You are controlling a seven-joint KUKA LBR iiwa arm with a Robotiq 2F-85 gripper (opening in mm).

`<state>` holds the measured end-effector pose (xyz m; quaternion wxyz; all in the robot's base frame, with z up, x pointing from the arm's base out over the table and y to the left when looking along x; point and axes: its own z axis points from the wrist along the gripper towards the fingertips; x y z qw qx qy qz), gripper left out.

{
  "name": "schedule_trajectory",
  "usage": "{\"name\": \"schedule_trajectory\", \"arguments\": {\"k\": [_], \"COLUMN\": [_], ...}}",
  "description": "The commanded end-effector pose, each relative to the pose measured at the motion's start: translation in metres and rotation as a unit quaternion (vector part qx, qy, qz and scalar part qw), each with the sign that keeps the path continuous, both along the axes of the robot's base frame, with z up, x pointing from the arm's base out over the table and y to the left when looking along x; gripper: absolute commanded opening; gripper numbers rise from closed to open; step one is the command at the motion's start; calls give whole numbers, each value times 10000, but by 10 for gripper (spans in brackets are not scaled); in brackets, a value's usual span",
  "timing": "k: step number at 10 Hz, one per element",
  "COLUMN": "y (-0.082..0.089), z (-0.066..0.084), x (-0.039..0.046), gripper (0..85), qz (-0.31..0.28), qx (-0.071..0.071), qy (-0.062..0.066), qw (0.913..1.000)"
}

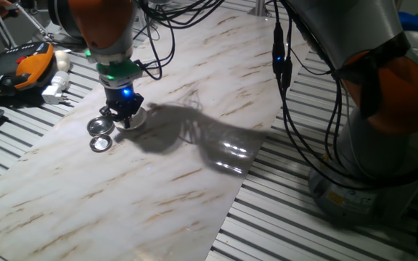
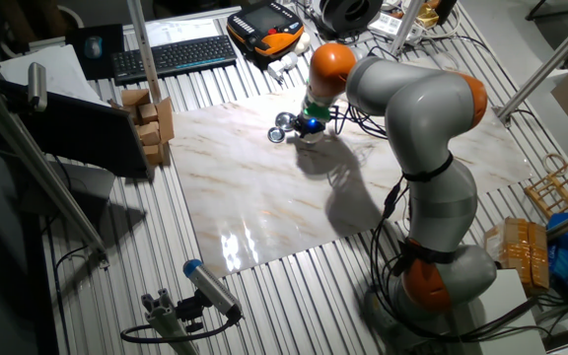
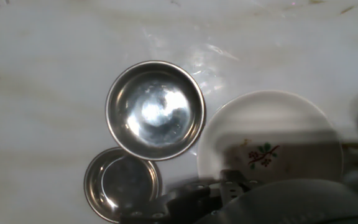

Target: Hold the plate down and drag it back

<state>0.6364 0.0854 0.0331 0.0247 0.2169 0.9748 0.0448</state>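
At the hand view's lower edge, the gripper (image 3: 229,190) blurs over the plate (image 3: 291,124), hiding its near rim; the fingers are shut, contact unclear.

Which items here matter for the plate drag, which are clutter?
Job:
- plate, white, small floral mark at centre
- hand, low over the plate

Lying about:
- larger metal dish, right beside the plate's rim
- smaller metal dish
- keyboard, off the board
- cardboard boxes

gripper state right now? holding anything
gripper: down on the plate; the jaws are shut, holding nothing.
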Motion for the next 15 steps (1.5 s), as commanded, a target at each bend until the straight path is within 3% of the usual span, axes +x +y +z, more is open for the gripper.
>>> {"name": "schedule_trajectory", "arguments": {"k": [1, 15], "y": [26, 371], "z": [0, 35], "x": [-14, -182], "gripper": [0, 0], "qz": [-29, -321], "qx": [9, 73], "qy": [3, 96], "qw": [10000, 9994]}}
